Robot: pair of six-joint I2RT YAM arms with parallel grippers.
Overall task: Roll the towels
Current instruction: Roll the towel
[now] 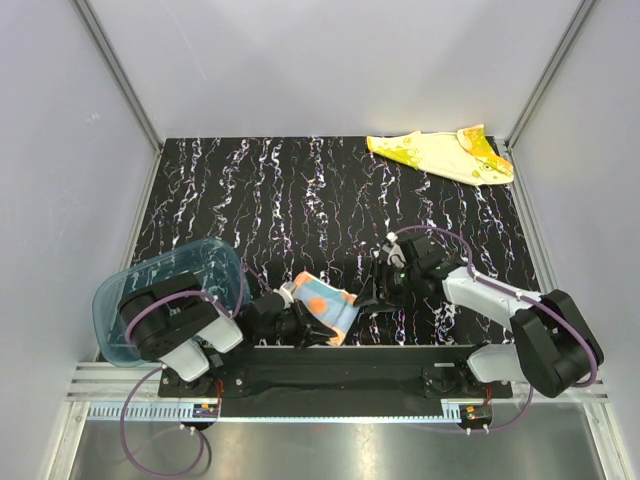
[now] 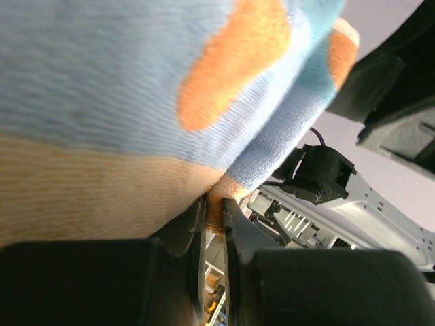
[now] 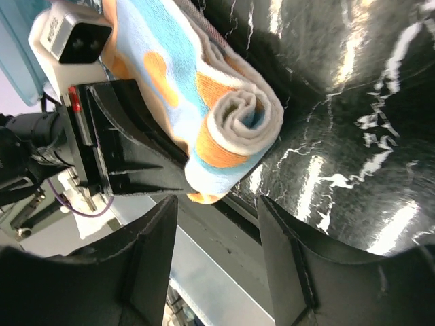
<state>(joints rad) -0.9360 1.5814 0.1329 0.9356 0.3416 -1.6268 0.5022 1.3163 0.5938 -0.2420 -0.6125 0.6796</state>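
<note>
Left gripper [image 1: 312, 330], top view: clamped on rolled orange-pink and pale-blue towel [image 1: 328, 305] at near edge of black marbled table [image 1: 300, 200]; right gripper [image 1: 368, 296] spread just beside. Unrolled yellow-cream towel [image 1: 440, 155] in far-right corner. Left wrist: 2 fingers [image 2: 245, 251] pinch hem. Right wrist: roll end ahead of spread fingers.

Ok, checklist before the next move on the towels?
1. Left claw shut on pink towel: ok.
2. Pink towel rolled: ok, spiral shows at its end.
3. Right claw open: ok.
4. Right claw off the roll: cannot tell, its fingers sit very close.
5. Yellow towel rolled: not ok, it lies flat at the far right corner.
6. Tray apart from the roll: ok, it sits at the left.
</note>
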